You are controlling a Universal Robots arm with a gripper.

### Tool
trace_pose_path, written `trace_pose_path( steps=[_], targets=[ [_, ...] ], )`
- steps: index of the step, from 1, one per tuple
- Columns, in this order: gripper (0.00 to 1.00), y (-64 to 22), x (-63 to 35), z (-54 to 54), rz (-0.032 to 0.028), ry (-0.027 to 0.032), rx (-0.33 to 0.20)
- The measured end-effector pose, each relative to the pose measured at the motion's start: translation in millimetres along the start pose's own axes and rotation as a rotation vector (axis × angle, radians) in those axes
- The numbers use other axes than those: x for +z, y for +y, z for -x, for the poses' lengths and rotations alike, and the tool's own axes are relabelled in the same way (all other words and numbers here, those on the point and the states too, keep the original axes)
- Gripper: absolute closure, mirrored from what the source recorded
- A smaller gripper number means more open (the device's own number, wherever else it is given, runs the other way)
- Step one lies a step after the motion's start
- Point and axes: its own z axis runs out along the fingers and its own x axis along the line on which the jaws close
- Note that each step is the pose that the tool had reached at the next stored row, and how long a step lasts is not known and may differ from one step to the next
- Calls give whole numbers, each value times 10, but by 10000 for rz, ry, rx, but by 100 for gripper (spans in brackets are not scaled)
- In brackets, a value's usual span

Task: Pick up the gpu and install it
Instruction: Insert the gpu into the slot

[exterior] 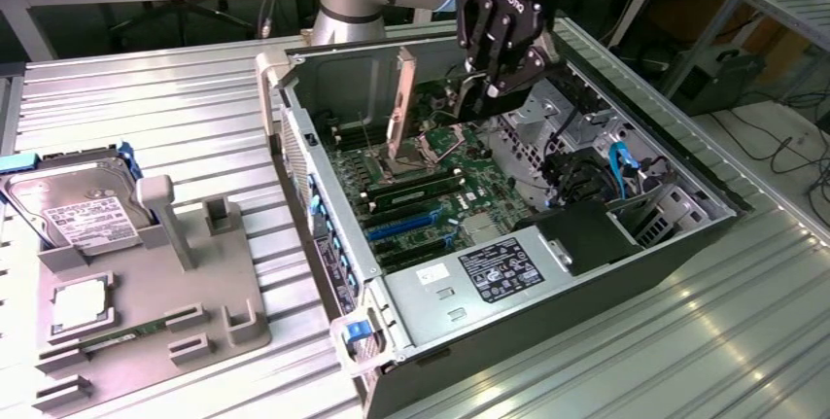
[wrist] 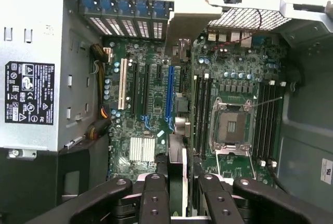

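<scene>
One gpu, apparently in gripper, over motherboard

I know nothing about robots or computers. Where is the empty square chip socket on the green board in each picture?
Exterior view: the socket is on the board inside the open case, toward the exterior view's left of the gripper.
Wrist view: the socket lies between two banks of long black slots.
Shared landmark: the label on the power supply box.
</scene>
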Motion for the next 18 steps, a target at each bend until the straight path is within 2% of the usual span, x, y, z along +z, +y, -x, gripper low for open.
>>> trace_pose_path(
  steps=[10, 18],
  targets=[
    [73, -1, 76, -2, -16, -66, -2],
    [73, -1, 111, -3, -22, -96, -2]
  ],
)
